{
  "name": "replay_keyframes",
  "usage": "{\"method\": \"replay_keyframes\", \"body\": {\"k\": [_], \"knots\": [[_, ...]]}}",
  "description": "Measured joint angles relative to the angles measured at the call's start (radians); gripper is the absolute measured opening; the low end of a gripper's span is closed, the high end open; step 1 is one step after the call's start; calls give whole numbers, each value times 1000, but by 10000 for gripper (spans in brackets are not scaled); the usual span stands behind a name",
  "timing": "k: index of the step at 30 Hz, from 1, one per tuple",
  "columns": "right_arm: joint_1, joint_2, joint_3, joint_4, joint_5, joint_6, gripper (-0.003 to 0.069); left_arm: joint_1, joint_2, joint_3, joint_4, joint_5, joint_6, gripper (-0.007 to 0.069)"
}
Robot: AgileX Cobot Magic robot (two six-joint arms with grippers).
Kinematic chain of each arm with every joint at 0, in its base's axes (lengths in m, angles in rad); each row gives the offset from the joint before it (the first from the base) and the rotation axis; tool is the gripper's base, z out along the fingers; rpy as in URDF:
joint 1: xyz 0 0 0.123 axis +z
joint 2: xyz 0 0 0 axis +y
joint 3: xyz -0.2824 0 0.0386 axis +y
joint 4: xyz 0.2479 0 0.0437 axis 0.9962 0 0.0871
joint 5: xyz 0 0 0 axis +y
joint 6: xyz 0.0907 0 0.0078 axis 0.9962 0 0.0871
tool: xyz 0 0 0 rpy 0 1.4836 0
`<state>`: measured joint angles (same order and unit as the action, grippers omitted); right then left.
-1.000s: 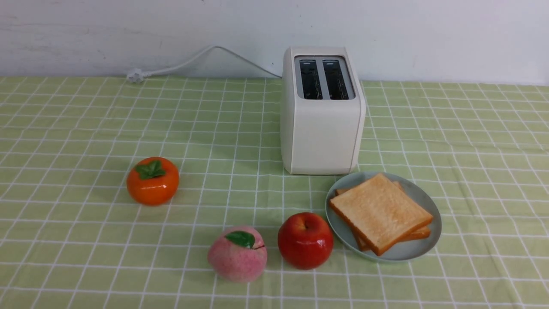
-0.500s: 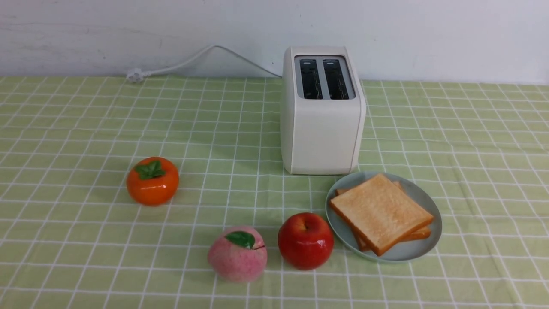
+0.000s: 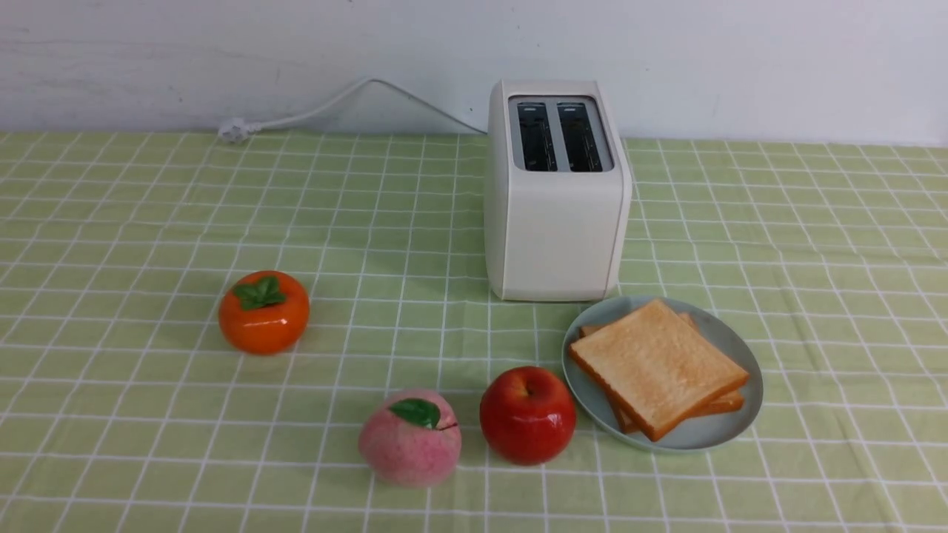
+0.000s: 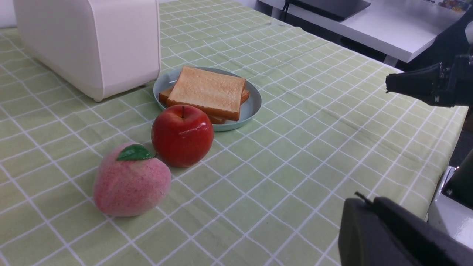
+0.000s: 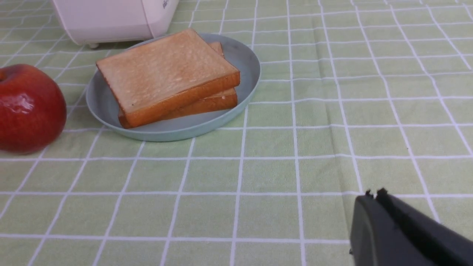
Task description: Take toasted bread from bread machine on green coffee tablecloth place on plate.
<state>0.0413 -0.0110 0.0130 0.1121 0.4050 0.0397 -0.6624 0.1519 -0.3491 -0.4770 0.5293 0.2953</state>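
Note:
Two slices of toasted bread [image 3: 655,364] lie stacked on the pale blue-green plate [image 3: 733,429], just in front of the white bread machine [image 3: 555,222]. Both toaster slots are dark and empty. All stand on the green coffee tablecloth [image 3: 148,207]. The stack also shows in the left wrist view [image 4: 207,90] and the right wrist view [image 5: 166,75]. My left gripper [image 4: 364,201] is shut and empty, high over the cloth, well away from the plate [image 4: 255,105]. My right gripper [image 5: 373,195] is shut and empty, short of the plate [image 5: 177,131]. Neither gripper shows in the front view.
A red apple [image 3: 527,414] sits touching or nearly touching the plate's left side. A pink peach [image 3: 411,438] lies left of it. An orange persimmon [image 3: 264,312] sits further left. The toaster's white cord [image 3: 318,111] runs along the wall. The right arm [image 4: 428,85] shows in the left wrist view.

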Motion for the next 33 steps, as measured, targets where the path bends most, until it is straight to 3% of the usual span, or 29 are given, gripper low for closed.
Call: {"method": "replay_keyframes", "body": {"k": [18,20,29,33], "knots": [[0,0,0,1,0,0,-10,20,-1,3,48,-29,-27,23],[0,0,0,1,0,0,-10,99,-15,17,75,-72,-75,-13],[0,0,0,1,0,0,1,475,-158,201,196,-118,-152,-13],[0,0,0,1,0,0,3,545,-163,303,198,-144,-173,-13]]}}
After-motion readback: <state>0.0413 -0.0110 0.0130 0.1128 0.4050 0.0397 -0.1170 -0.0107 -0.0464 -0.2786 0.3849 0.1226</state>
